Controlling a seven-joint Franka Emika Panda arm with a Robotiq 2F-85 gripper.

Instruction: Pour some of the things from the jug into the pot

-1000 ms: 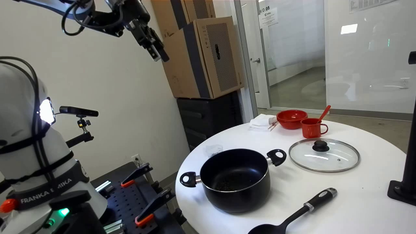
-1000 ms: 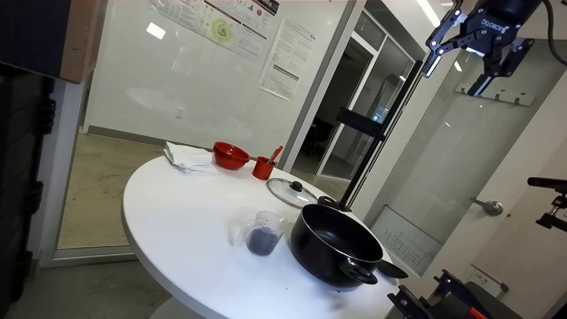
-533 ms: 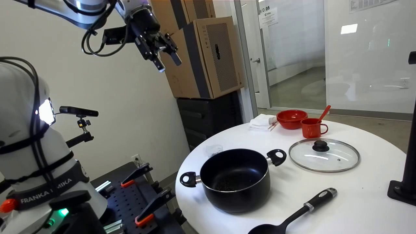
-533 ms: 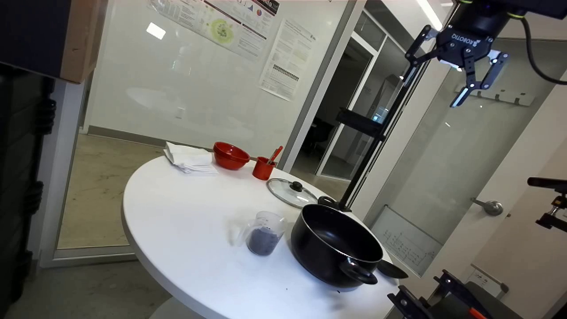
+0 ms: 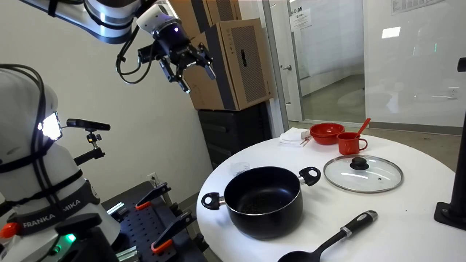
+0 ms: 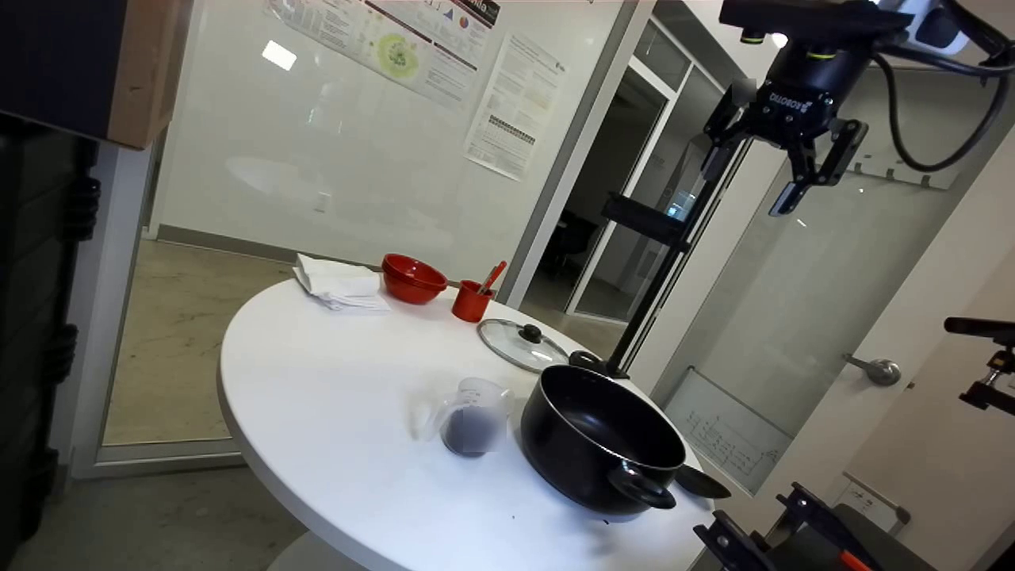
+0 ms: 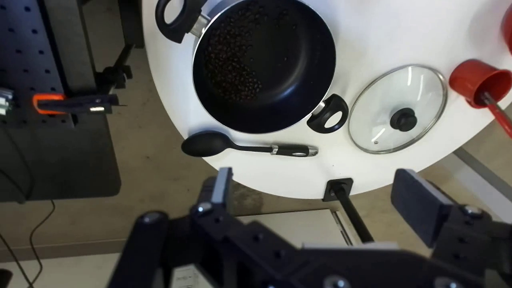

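the franka arm [image 5: 109, 22] reaches in from up high, and the robotiq gripper [image 5: 200, 83] at its end hangs at a slant, well above the round white table [image 6: 333, 373]. its two fingers [image 7: 420, 208] are spread wide, the pads well apart; i can see that in both exterior views and up close in the wrist view.

down on the table, the see-through plastic measuring jug [image 6: 476, 420] stands upright just beside the black two-handled pot [image 5: 265, 223], its own handle turned away from it. a purplish-grey fill [image 6: 469, 432] takes up the lower part of the jug, too smeared for me to name. in an exterior view the jug [image 5: 239, 167] is partly hidden behind the pot.

looking down into the pot in the wrist view, i find a layer of small, dark reddish, bean-like bits [image 7: 230, 68], thickest along one side, with plain black base showing on the other.

the glass lid [image 5: 364, 178] lies flat, black knob up, just beside one of the pot's handles. a black serving spoon [image 7: 256, 148] lies near the pot, its bowl at the table's edge. a black post [image 7: 355, 216] rises from a square foot at the edge too, near the lid.

farther along sit a red mug [image 5: 348, 144] with a red-handled utensil [image 5: 363, 127] leaning in it, two red bowls [image 5: 327, 136] nested together, and a folded white cloth [image 6: 337, 281].
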